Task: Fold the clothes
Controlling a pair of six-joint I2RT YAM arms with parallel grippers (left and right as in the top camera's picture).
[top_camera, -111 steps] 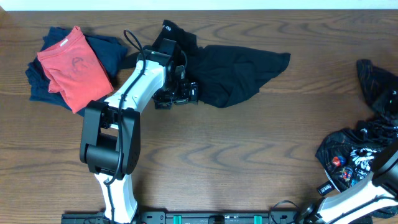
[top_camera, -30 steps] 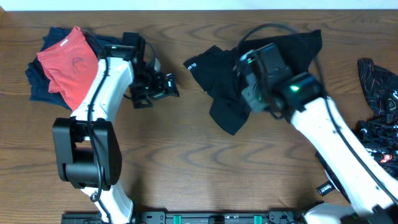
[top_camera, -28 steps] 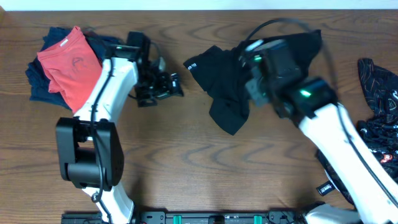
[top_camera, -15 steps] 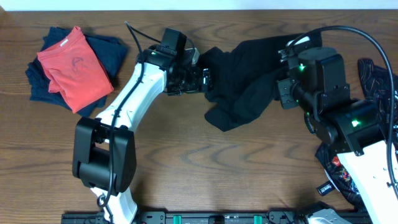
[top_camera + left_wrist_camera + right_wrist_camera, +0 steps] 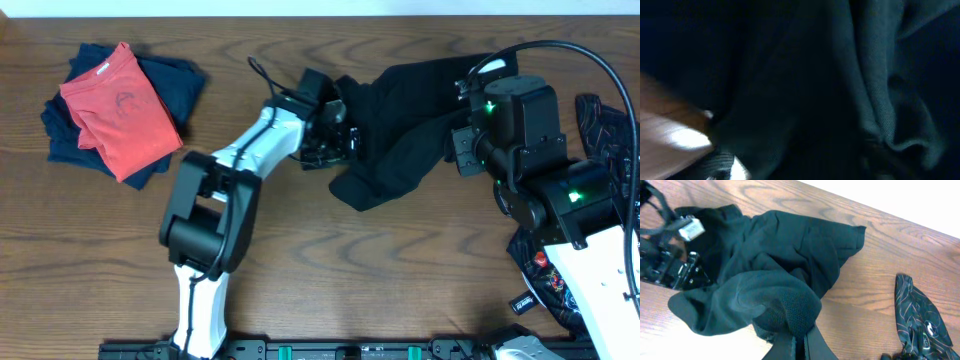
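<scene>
Fingers (image 5: 814, 349) of right gripper (image 5: 799, 341) pressed together, clenched on a bunched fold of the black garment (image 5: 790, 255); the cloth humps up over the tips and hangs off to their left in the wrist view. Overhead, right arm (image 5: 530, 170) stands over the garment's right side, its tips hidden under the wrist. Left gripper (image 5: 343, 142) sits at the garment's left edge, dark against dark cloth; its fingers are wide apart and do not grip anything yet. Left wrist view is filled with close, creased black fabric, a patch of table (image 5: 330, 270) showing at lower left. Black garment lies crumpled at upper centre of the table between the two arms, one lobe reaching down toward the middle, upper right part spread flatter. Red shirt (image 5: 115, 105) lies folded on a navy garment (image 5: 175, 80) at far left, well apart from the black one. Printed garments (image 5: 610, 135) lie heaped at the right edge, partly behind the right arm.
</scene>
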